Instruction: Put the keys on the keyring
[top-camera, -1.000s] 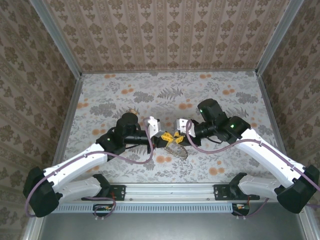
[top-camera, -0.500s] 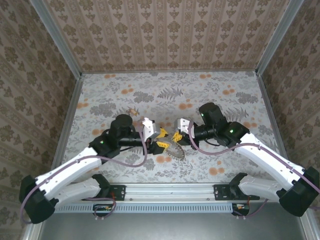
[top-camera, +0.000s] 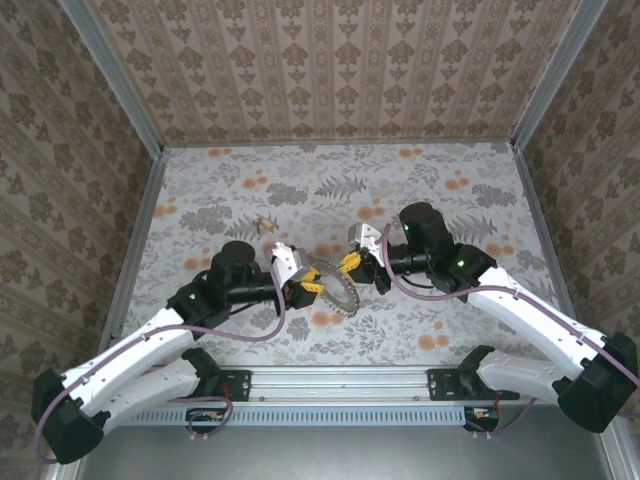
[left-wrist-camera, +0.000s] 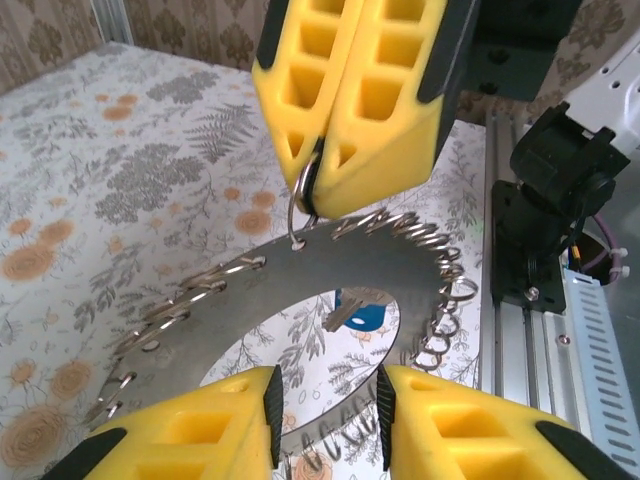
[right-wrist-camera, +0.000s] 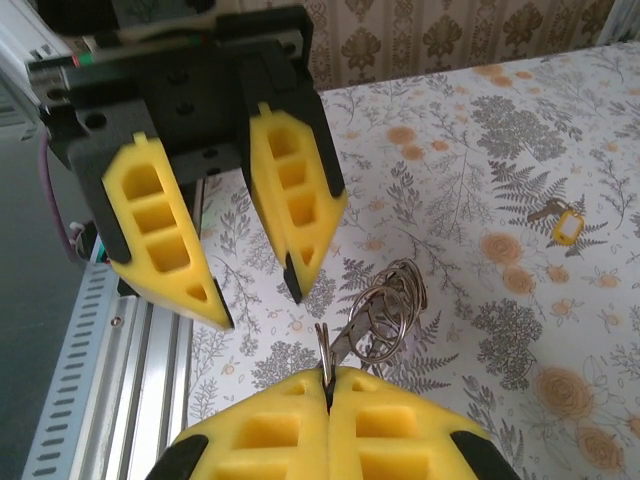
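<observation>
The keyring (left-wrist-camera: 400, 268), a flat grey band edged with small wire loops, hangs well above the table between the two arms, tilted, with its far edge lifted; from above it reads as an oval whose long axis seems to run from far-left to near-right, though the tilt makes that hard to judge. The right gripper (right-wrist-camera: 328, 388) is pinched tight on one wire loop at the lifted edge. The left gripper (left-wrist-camera: 325, 402) stands partly parted, its yellow fingers short of the ring, with nothing between them. A blue key (left-wrist-camera: 362, 314) lies on the cloth beneath the ring's hole, and a pale-headed key (right-wrist-camera: 563, 222) lies well apart. The table (top-camera: 450, 200) wears a grey floral print; the walls (top-camera: 330, 70) are brown damask
</observation>
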